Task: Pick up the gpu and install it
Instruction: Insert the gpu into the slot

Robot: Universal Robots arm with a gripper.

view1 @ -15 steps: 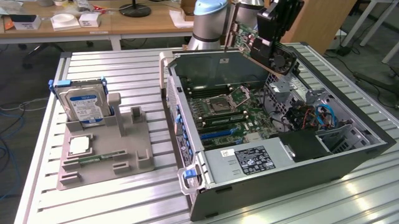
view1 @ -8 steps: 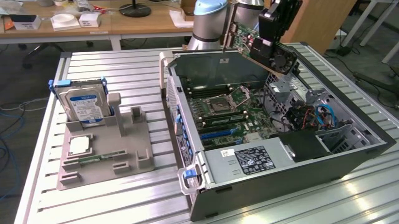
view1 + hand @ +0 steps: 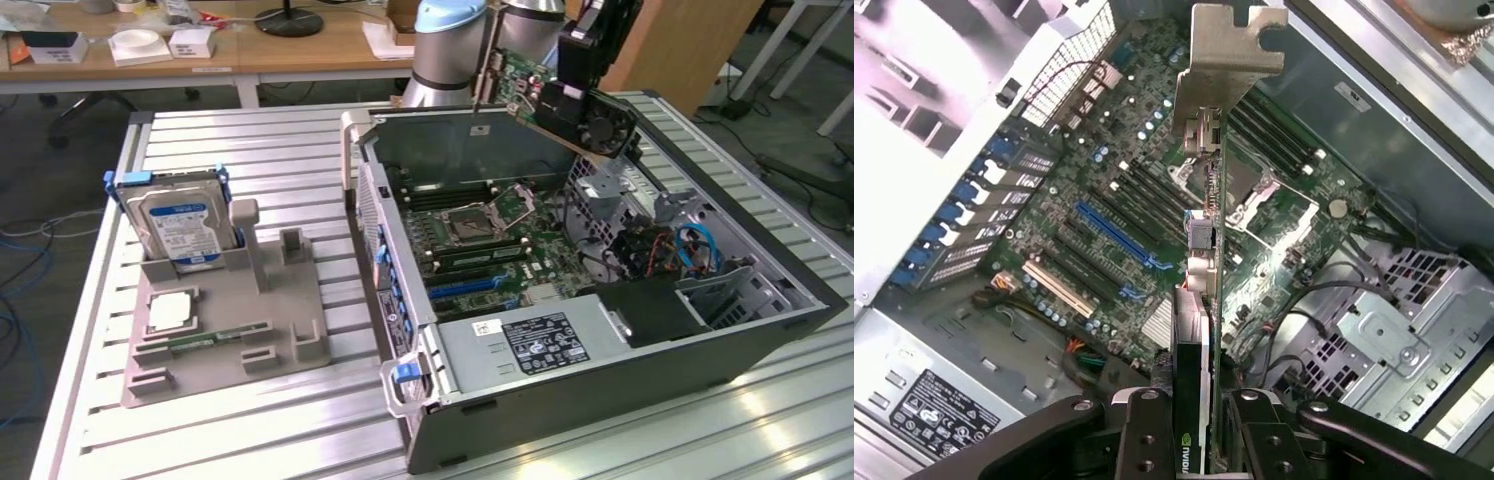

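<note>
The gpu [image 3: 534,95], a green card with a black fan shroud, hangs tilted in the air over the back of the open computer case [image 3: 747,330]. My gripper [image 3: 571,85] is shut on it from above. In the wrist view the gpu [image 3: 1196,340] runs edge-on away from my gripper [image 3: 1199,445], its silver end bracket [image 3: 1219,60] at the far end. Under it lies the motherboard [image 3: 1104,160] with a blue expansion slot [image 3: 1116,233] and a white one [image 3: 1059,287]. The card is well above the board and touches nothing.
On the slatted table [image 3: 267,140], a grey holder [image 3: 227,330] at the exterior view's left carries a blue-labelled hard drive [image 3: 180,225], a processor [image 3: 171,312] and a RAM stick [image 3: 214,338]. Inside the case sit the power supply [image 3: 534,340], a drive cage [image 3: 727,295] and loose cables [image 3: 694,250].
</note>
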